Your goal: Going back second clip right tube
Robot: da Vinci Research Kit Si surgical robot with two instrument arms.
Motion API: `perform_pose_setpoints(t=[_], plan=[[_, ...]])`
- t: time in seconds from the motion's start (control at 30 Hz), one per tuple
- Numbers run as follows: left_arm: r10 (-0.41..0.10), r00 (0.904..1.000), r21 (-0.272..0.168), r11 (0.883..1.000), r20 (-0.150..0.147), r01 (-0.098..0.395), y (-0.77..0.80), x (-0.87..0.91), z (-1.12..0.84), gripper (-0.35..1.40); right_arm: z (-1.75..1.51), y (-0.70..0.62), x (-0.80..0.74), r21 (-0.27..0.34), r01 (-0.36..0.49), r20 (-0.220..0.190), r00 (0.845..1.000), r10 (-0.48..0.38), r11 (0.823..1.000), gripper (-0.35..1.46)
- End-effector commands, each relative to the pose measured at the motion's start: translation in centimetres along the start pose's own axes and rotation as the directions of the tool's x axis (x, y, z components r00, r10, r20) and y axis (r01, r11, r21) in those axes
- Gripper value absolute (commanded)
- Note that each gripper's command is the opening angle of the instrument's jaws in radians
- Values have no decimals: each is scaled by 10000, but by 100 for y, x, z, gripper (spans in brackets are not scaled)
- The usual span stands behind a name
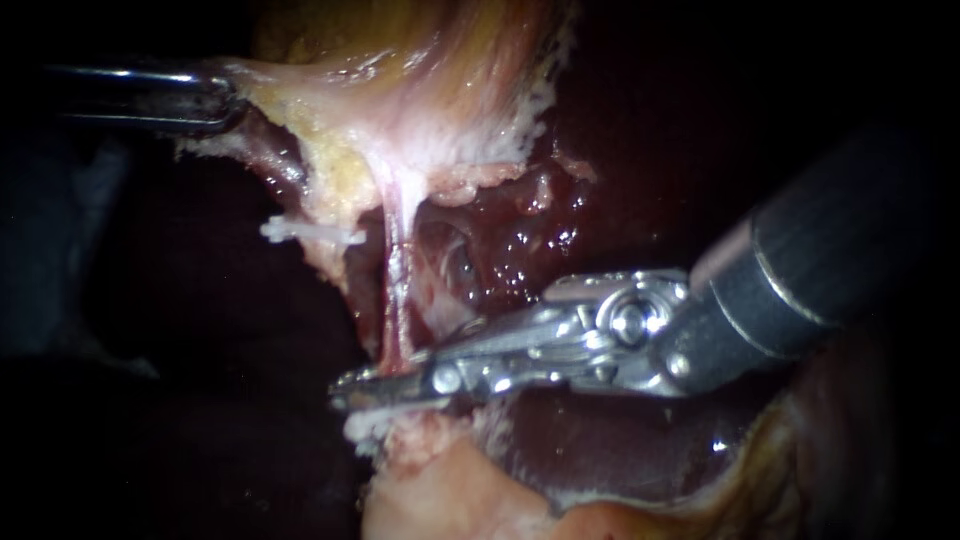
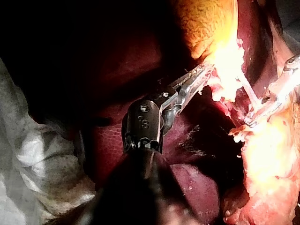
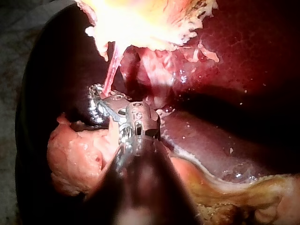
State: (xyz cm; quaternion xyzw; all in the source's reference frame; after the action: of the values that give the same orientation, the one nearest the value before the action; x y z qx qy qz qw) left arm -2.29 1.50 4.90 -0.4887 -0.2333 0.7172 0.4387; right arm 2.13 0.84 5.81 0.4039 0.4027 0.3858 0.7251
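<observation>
right instrument (image 1: 350,385) crosswise at upright tube (image 1: 397,270), left instrument (image 1: 228,98) clamped on gallbladder (image 1: 420,70)

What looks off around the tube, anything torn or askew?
Nothing clearly damaged: the tube runs taut and unbroken down to the right instrument. One white ragged piece juts sideways from the tissue beside it; whether it is a clip, I cannot tell.

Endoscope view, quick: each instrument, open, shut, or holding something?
Left instrument: shut on tissue.
Right instrument: tip at the tube; open or shut cannot be told.
</observation>
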Motion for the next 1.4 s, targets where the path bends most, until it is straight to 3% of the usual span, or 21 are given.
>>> perform_pose_setpoints(t=[0.03, 0.17, 0.2, 0.23, 0.3, 0.37, 0.47, 0.57, 0.63, 0.73, 0.93, 1.23, 1.4], plan=[[2, 10000, 5, 10000, -2, -2, 0, 0, 0, -35, 0, 0, 0, 7, -3, 2, 10000, 3, 10000, -35], [2, 10000, 4, 10000, -2, -2, 0, 0, 0, -35, 0, 3, -1, 97, -1, 74, 10000, 1, 10000, -35], [2, 10000, 4, 10000, -2, -2, 0, 0, 0, -35, 1, 4, -1, 217, 2, 206, 9998, -6, 9998, -31], [2, 10000, 4, 10000, -2, -2, 0, 0, 0, -35, 2, 6, -2, 369, 7, 252, 9997, -17, 9993, -15], [2, 10000, 4, 10000, -2, -2, 0, 0, 0, -35, 4, 9, -6, 696, 173, -87, 9998, -167, 9974, 19], [2, 10000, 4, 10000, -2, -2, 0, 0, 0, -35, 9, 14, -12, 1042, 247, -515, 9985, -194, 9943, 34], [2, 10000, 4, 10000, -2, -2, 0, 0, 0, -35, 16, 21, -17, 1165, 380, -739, 9968, -295, 9925, 44], [2, 10000, 3, 10000, -1, -2, 0, 0, -1, -35, 21, 32, -25, 1028, 1323, -770, 9892, -1247, 9859, 45], [3, 10000, 2, 10000, -1, -3, 0, 0, -1, -35, 24, 40, -29, 688, 2096, -662, 9765, -2051, 9754, 47], [3, 10000, 2, 10000, -1, -3, 0, 0, -1, -35, 24, 51, -31, -149, 3390, -407, 9398, -3394, 9407, 49], [5, 10000, -3, 10000, 2, -5, 0, 0, -2, -35, -4, 61, -35, -531, 4822, -193, 8750, -4837, 8744, 49], [7, 10000, -9, 10000, 4, -7, 0, 0, -3, -35, -82, 60, -38, -624, 5835, -118, 8108, -5852, 8097, 50], [7, 10000, -9, 10000, 5, -7, 0, 0, -3, -35, -122, 58, -34, -732, 6085, -80, 7919, -6106, 7902, 50]])
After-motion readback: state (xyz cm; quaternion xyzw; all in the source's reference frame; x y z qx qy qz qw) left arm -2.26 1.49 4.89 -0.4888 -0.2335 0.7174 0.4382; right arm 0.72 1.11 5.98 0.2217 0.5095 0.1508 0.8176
